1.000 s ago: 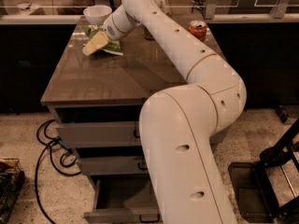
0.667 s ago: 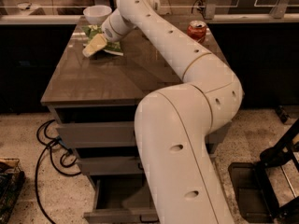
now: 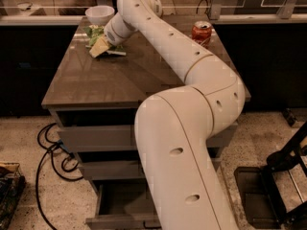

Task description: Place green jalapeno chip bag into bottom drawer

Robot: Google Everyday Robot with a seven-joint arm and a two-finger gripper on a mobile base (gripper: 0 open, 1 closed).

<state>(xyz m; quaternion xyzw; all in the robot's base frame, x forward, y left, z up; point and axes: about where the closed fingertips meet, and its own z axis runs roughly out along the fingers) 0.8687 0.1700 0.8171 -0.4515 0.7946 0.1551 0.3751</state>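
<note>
The gripper (image 3: 100,46) is down at the far left of the desk (image 3: 96,83), right at the green jalapeno chip bag (image 3: 94,32), which lies crumpled beside a white bowl (image 3: 100,14). I cannot tell how the jaws stand. The bag looks light, soft and slippery, so pinching a crimped edge seems wisest. The bottom drawer (image 3: 120,202) stands open, and nothing shows in the part visible past the arm.
</note>
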